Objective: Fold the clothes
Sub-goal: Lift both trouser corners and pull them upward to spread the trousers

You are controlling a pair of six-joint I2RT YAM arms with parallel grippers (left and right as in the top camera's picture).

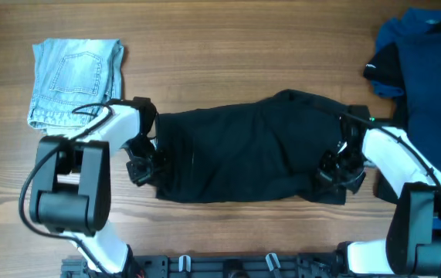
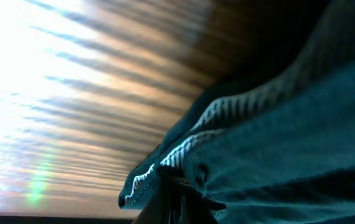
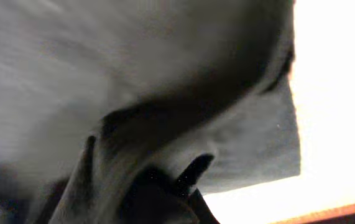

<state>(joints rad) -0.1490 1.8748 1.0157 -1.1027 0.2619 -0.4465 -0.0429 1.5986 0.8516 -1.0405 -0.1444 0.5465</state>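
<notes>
Black shorts (image 1: 243, 150) lie spread just right of the folded denim piece (image 1: 76, 73). Left gripper (image 1: 141, 164) is clamped on the edge nearest the denim, and right gripper (image 1: 337, 171) pinches the far end. Soft, light, limp cloth by the look of it: likely to sag, so the corners are best to hold.

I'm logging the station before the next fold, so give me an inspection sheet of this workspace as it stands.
Surface: wooden table, bare wood around the cloth.
Job's things: black garment lying mid-table, wrinkled; folded denim piece at far left; pile of blue and black clothes at far right.
Clutter: nothing seen.
Grippers: left pincer shut on the black garment's left edge; right pincer shut on its right edge.
Cables: black cable looped beside the left arm; another runs along the right arm.
Surroundings: mounting rail at the near edge.
</notes>
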